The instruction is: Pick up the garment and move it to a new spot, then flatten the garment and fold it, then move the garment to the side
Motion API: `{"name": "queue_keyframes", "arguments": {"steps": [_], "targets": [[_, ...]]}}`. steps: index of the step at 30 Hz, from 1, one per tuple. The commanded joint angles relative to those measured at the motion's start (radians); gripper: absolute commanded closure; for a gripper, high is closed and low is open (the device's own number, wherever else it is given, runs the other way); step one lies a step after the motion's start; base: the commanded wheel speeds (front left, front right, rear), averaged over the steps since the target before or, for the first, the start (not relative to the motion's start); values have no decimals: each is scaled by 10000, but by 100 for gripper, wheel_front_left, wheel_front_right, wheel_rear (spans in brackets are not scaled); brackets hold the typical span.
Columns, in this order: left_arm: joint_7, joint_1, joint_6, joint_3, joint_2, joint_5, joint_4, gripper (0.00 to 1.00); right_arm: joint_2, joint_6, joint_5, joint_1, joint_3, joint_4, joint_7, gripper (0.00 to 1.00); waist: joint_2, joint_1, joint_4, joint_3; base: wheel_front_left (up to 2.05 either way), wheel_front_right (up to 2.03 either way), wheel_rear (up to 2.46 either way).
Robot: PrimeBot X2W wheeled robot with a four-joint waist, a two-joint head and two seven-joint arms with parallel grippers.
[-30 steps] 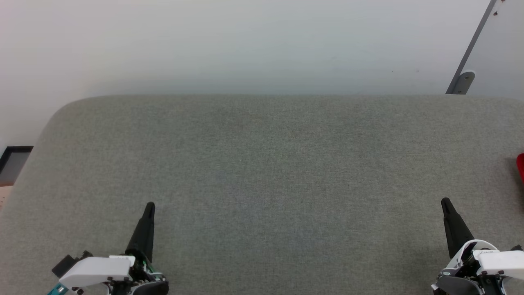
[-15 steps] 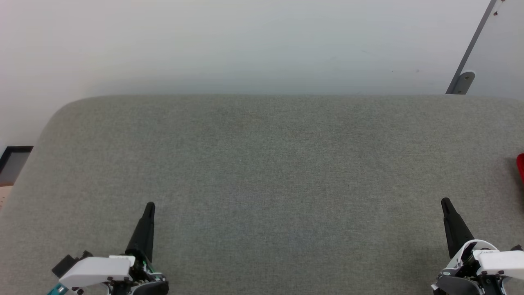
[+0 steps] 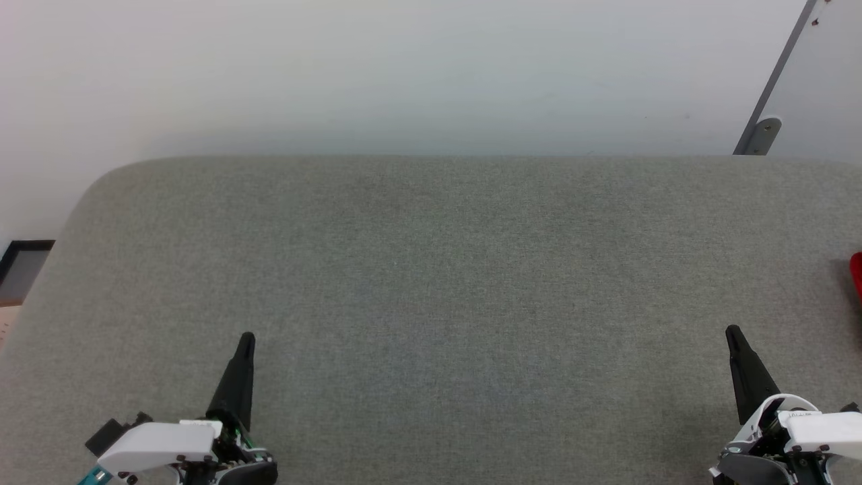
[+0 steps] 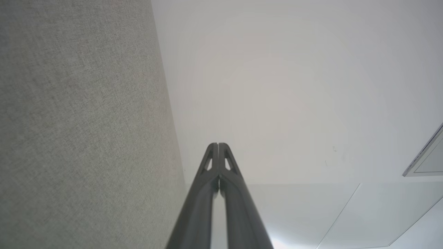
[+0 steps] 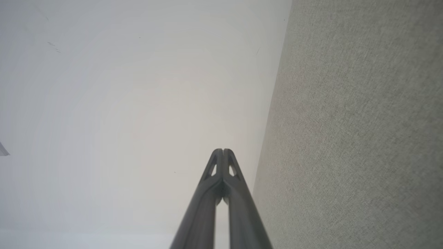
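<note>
The garment, seemingly the red sliver at the right edge of the table, lies right of the right gripper; this and the left gripper are closed, empty

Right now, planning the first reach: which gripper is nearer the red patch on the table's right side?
Right. The right gripper sits below-left of the red patch in the head view; the left gripper is far across the table.

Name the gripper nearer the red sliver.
The right gripper with two dark fingers: the red sliver shows on its side; the left gripper is far across.
</note>
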Motion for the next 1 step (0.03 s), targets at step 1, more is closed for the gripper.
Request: {"name": "queue_keyframes", "arguments": {"steps": [1], "targets": [[16, -87, -54, 22, -6, -36, 6, 100, 27, -14, 44, -20, -3, -21, 22, 100, 0, 0, 0, 0, 0, 0, 0]]}}
